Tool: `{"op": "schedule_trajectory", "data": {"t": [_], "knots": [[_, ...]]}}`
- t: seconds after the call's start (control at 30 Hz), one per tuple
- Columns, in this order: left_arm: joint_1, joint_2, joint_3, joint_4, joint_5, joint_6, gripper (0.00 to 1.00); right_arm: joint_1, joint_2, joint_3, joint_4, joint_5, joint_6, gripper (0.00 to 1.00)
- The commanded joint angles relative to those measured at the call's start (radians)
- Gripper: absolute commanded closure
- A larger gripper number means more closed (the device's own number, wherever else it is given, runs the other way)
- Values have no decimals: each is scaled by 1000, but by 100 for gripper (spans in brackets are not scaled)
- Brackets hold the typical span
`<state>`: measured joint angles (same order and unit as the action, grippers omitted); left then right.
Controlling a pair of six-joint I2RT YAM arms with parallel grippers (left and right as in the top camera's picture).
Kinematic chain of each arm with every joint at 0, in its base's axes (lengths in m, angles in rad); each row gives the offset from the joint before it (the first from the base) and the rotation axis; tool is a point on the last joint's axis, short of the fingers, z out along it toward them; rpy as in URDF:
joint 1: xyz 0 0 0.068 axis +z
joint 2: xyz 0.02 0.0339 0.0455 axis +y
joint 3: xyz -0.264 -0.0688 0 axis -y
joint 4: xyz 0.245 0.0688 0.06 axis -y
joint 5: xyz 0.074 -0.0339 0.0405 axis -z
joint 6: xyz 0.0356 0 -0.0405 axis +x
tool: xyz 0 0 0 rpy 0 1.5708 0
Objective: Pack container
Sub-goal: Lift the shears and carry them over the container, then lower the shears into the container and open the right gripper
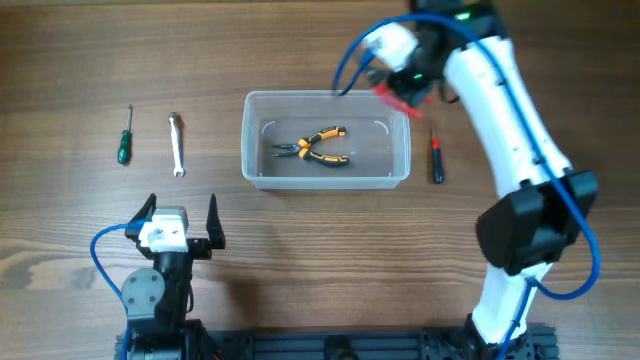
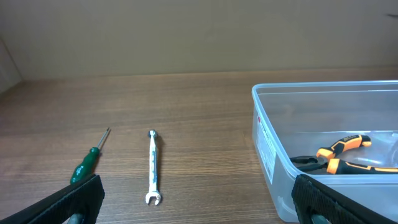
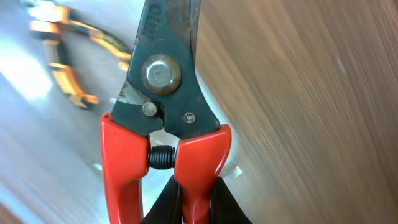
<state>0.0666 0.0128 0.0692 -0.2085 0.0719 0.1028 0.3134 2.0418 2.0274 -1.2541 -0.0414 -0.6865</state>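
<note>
Screwdrivers: 2. Green screwdriver (image 1: 124, 140) at the left end of the desk (image 1: 80, 60), red-black screwdriver (image 1: 436, 158) just right of the bin (image 1: 247, 140). Wrench (image 1: 176, 145): 1, beside the green screwdriver. Pliers (image 1: 318, 147): 1, orange-black, inside the bin. Cutters (image 1: 405, 95): 1, red handles, over the bin's far right corner. Hand tools in all: 5, with 1 in the bin, 3 on the desk, 1 held. Bin: 1. Desk: 1. Pincers: 2, left pincer (image 1: 181, 205) and right pincer (image 3: 189, 204).

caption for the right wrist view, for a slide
Right gripper holds red-handled cutters above the edge of the clear container, orange pliers blurred inside.
</note>
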Motion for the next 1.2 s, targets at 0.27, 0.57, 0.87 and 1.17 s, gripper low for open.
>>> {"op": "schedule_trajectory", "data": {"t": [0.27, 0.57, 0.87, 1.17], "knots": [[-5, -8, -6, 3, -10, -10, 0, 142, -34, 23, -7, -164, -101, 96], [-5, -8, -6, 3, -10, -10, 0, 148, -34, -104, 19, -174, -100, 96], [-5, -8, -6, 3, -10, -10, 0, 148, -33, -261, 130, -178, -87, 95], [-5, -8, -6, 3, -10, -10, 0, 148, -4, -368, 241, -177, -30, 95]]}}
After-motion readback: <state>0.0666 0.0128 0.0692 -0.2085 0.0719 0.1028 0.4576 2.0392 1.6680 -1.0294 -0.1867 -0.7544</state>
